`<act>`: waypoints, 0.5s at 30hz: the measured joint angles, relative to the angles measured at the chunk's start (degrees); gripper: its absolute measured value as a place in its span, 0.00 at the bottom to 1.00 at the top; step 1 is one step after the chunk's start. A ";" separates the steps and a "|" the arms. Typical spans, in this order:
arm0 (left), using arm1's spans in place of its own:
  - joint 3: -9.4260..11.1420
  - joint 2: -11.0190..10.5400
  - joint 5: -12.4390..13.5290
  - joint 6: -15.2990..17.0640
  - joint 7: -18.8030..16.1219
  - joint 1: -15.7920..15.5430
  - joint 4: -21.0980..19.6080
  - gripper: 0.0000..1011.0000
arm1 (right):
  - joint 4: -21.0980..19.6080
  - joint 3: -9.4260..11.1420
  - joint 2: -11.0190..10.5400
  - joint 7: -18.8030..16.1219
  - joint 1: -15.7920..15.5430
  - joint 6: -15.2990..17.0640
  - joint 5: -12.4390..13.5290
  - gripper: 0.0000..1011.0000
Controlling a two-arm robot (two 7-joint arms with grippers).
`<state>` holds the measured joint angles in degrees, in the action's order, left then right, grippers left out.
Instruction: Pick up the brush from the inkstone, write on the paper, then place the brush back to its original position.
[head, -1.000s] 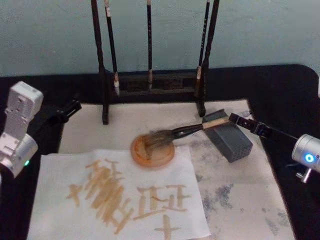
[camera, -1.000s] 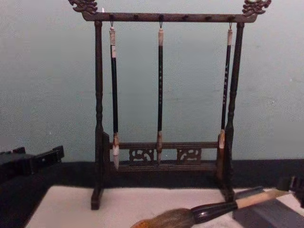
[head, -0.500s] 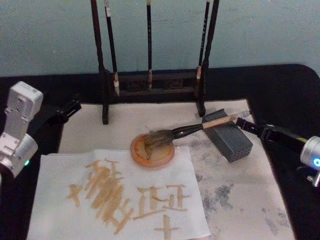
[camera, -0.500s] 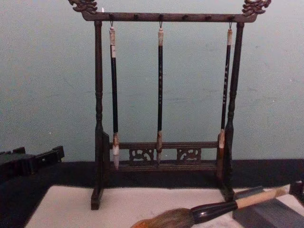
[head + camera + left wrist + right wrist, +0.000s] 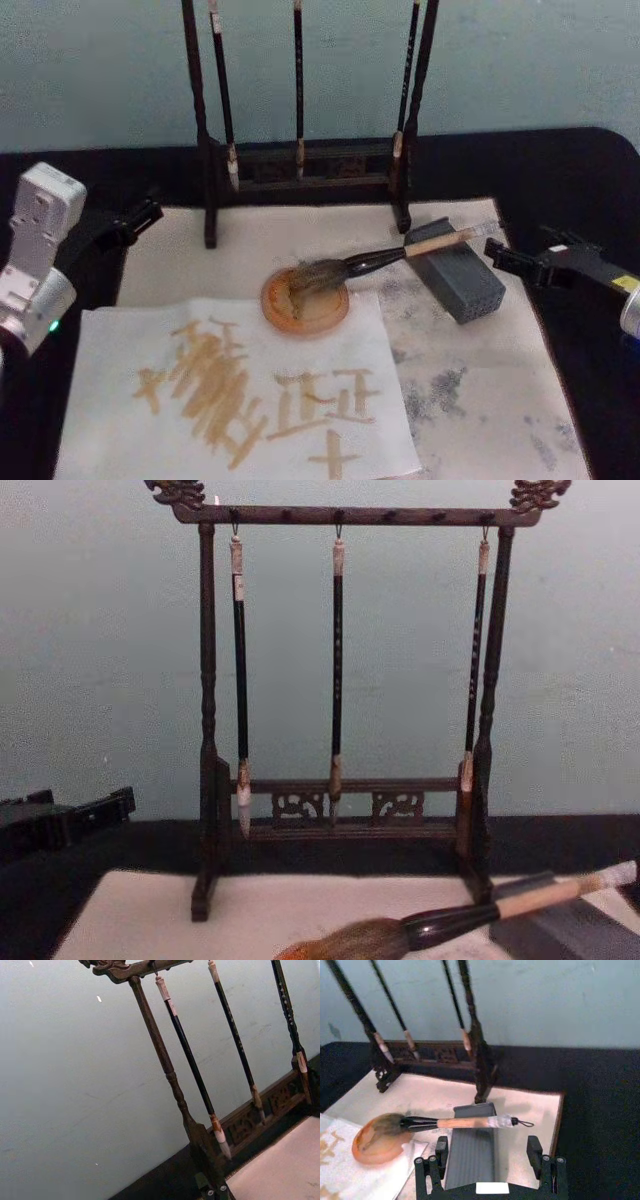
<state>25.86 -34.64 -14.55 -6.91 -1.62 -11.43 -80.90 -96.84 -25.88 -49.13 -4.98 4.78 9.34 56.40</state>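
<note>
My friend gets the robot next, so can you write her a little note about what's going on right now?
Right gripper: open, empty, just off the brush's end cap.
Left gripper: parked at the table's left edge.
The brush: lying with its bristles in the round inkstone and its handle across the grey block.
The paper: tan characters already written.
Done: pick up, writing, brush put back.
Left: nothing much, probably just pull the right arm clear.

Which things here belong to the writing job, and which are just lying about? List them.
Belonging to the job:
- the brush, bristles in the orange dish, handle across the grey block
- the paper, already written on
- right gripper, open, clear of the brush

Lying about:
- brush rack with three thin brushes
- left gripper, parked
</note>
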 joint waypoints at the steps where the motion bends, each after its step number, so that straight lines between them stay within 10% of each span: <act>1: 0.00 0.00 0.00 0.00 0.00 0.00 0.00 0.99 | -1.31 0.22 -0.58 0.61 -0.83 -0.62 -1.14 1.00; 15: 0.00 0.00 0.00 0.00 0.00 0.00 0.00 0.99 | -11.44 -0.11 -4.29 4.28 -6.88 -6.48 -14.57 1.00</act>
<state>25.86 -34.64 -14.55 -6.91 -1.62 -11.43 -80.90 -108.28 -25.99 -53.42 -0.69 -2.10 2.86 41.83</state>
